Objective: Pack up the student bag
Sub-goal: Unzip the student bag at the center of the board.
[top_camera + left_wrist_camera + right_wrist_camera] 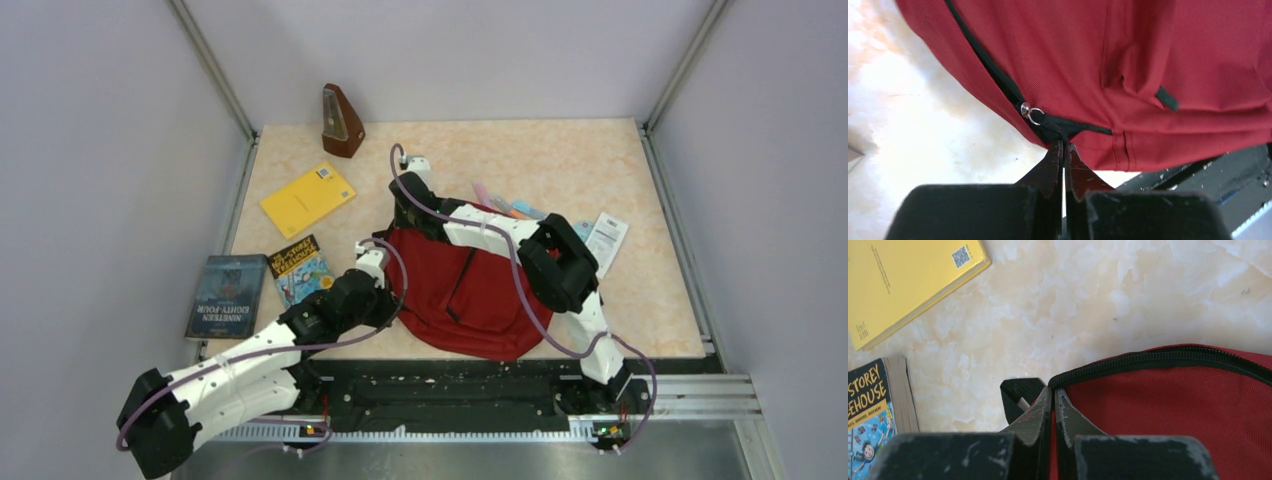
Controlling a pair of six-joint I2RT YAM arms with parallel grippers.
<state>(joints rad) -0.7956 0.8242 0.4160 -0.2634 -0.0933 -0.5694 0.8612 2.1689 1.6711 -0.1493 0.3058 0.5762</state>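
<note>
As student bag [470, 295] lies central, book [226, 296] reads NINETEEN EIGHTY-FOUR.

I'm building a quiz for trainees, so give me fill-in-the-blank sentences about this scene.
The student bag is dark ___.
The book nearest the metronome is ___.
The left end effector and right end effector both pinch the ___.
Missing words: red; yellow; bag.
</note>
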